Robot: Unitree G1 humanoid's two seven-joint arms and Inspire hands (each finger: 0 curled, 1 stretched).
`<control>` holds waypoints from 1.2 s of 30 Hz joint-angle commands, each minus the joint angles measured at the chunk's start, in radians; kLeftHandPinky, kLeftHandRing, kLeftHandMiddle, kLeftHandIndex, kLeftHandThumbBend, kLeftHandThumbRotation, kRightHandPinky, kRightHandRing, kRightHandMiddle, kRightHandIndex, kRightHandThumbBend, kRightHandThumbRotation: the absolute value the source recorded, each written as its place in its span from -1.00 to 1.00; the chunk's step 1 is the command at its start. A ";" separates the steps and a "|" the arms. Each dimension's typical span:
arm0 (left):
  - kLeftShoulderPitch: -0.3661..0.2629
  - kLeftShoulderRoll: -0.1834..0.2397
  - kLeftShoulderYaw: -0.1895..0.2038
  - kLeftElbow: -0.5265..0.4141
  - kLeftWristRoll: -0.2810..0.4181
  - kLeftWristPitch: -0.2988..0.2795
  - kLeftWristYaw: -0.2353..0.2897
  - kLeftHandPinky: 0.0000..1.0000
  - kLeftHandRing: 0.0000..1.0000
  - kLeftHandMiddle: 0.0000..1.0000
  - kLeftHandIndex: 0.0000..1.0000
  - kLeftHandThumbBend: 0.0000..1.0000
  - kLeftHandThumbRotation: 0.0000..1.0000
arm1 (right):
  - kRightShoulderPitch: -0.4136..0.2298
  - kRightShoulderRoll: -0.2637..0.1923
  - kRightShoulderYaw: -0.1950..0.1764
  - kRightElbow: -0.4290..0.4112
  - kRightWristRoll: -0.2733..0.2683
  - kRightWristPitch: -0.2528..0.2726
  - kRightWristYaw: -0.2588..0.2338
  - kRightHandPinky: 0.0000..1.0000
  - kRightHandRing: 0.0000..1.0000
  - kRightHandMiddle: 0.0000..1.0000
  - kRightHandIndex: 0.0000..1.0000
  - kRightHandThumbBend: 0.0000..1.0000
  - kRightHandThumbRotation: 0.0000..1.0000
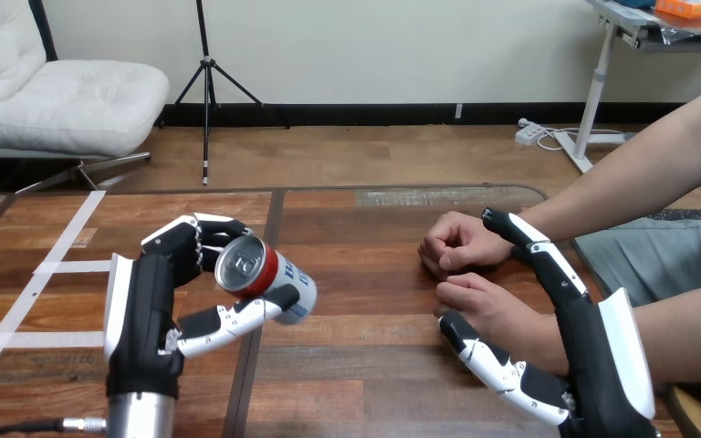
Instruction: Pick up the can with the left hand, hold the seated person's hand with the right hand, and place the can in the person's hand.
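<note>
Currently left hand [160, 274] is curled round the can [269, 274], holding it tilted above the tabletop's [365, 365] left part, with right hand [602, 365] spread straight-fingered along the person's nearer wrist [531, 330]; can looks light, thin-walled and slick, so grip mid-body, gently.

Reads as a robotics lab test bench: wooden table [356, 383] marked with white tape strips [19, 310], a humanoid's left hand [146, 301] and right hand [593, 356] over it, person's arm [621, 182] reaching in from the right side.
</note>
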 commanded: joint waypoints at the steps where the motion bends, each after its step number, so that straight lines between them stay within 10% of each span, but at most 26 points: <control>1: -0.019 -0.028 0.012 -0.100 -0.026 -0.062 -0.007 -0.16 -0.14 -0.05 0.01 0.55 -1.00 | -0.053 -0.014 -0.022 -0.073 0.014 0.015 0.004 0.69 0.76 0.72 0.70 0.32 -0.16; 12: 0.024 -0.077 0.012 -0.141 -0.003 -0.059 0.001 -0.14 -0.13 -0.05 0.02 0.54 -1.00 | -0.056 -0.045 -0.046 -0.122 -0.022 0.065 0.034 0.78 0.80 0.78 0.74 0.36 -0.16; 25: 0.028 -0.099 0.011 -0.128 0.000 -0.068 -0.015 -0.09 -0.12 -0.05 0.02 0.52 -1.00 | -0.065 -0.147 -0.108 -0.224 -0.298 0.214 0.050 0.95 0.90 0.90 0.85 0.40 -0.30; 36: 0.023 -0.103 0.016 -0.111 0.011 -0.079 -0.015 -0.06 -0.11 -0.05 0.02 0.52 -1.00 | -0.080 -0.253 -0.133 -0.307 -0.457 0.404 0.179 1.00 0.90 0.85 0.81 0.49 -0.53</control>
